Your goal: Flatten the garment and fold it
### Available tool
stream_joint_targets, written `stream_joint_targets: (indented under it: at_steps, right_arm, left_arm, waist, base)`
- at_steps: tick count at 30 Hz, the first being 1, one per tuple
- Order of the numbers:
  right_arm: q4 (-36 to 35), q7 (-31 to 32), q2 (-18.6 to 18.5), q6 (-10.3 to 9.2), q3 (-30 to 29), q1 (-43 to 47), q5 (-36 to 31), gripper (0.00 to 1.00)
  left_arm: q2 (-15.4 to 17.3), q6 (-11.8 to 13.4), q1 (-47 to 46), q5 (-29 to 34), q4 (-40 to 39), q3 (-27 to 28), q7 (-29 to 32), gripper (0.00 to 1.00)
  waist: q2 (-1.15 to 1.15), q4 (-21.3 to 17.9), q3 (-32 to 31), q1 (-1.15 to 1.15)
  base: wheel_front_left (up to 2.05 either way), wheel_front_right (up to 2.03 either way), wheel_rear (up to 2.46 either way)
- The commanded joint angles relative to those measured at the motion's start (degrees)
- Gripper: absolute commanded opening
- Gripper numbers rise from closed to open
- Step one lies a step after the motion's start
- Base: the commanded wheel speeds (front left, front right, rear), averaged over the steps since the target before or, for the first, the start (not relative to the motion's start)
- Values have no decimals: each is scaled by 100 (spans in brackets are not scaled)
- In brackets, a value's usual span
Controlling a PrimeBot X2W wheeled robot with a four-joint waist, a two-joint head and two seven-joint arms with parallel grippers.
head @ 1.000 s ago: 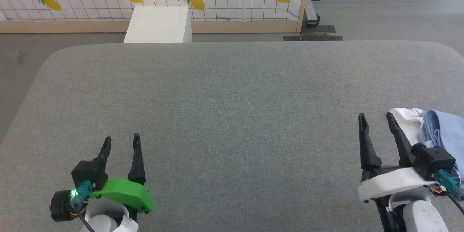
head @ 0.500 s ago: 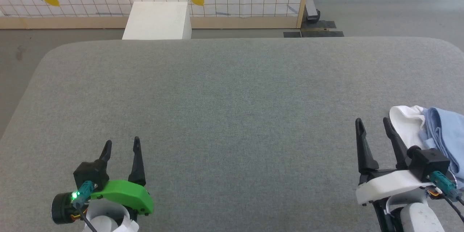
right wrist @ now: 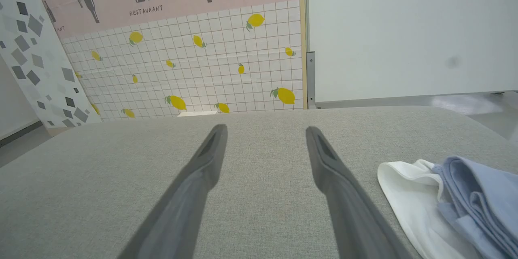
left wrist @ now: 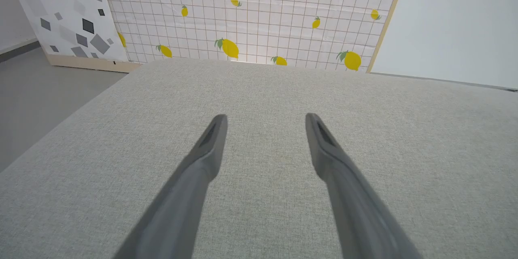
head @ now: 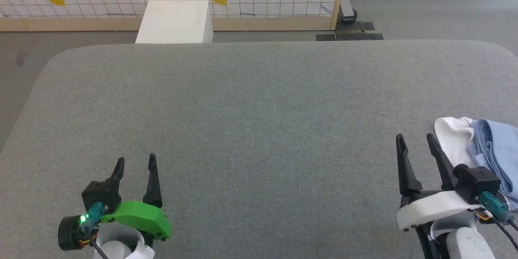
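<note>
garment (head: 481, 149): folded bundle at the near-right of the counter (head: 259, 121), partly cut off by the head view's edge. White collar side faces the counter's middle, light blue folds behind it. Folded in layers and set aside, so I read the task as done.

right claw (head: 415, 136): just left of the bundle, jaws spread, nothing in them. Can't tell if the outer finger touches the white edge. In the right wrist view the garment (right wrist: 465, 202) lies right of the fingers, not between them.

left claw (head: 136, 157): well apart at near-left, also released, over bare counter.

Step in hand, my call: none, both arms at rest.

Risks: a new grab could undo the folds, and an outward pull could drop it off the edge.
</note>
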Motion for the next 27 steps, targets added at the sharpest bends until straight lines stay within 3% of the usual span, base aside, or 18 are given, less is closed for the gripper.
stream_joint_targets:
  at_steps: [1,12,13,27]
  right_arm:
    - [17,-34,2,-9,2,-7,12,100]
    - [26,-34,2,-9,22,-36,11,100]
    - [15,0,0,0,18,-3,0,0]
    - [-104,124,0,-1,38,45,-75,0]
  left_arm:
    - [31,43,-95,-86,16,-8,-32,100]
    - [47,17,-130,-148,23,-39,-51,100]
    - [14,-1,-30,-149,6,-23,-19,0]
    - [-57,-38,31,10,-132,35,106,0]
  waist:
    - [0,-1,-5,0]
    - [0,-15,45,0]
    - [0,-15,46,0]
    - [0,-11,35,0]
  base:
    - [0,0,0]
    - [0,0,0]
    - [0,0,0]
    - [0,0,0]
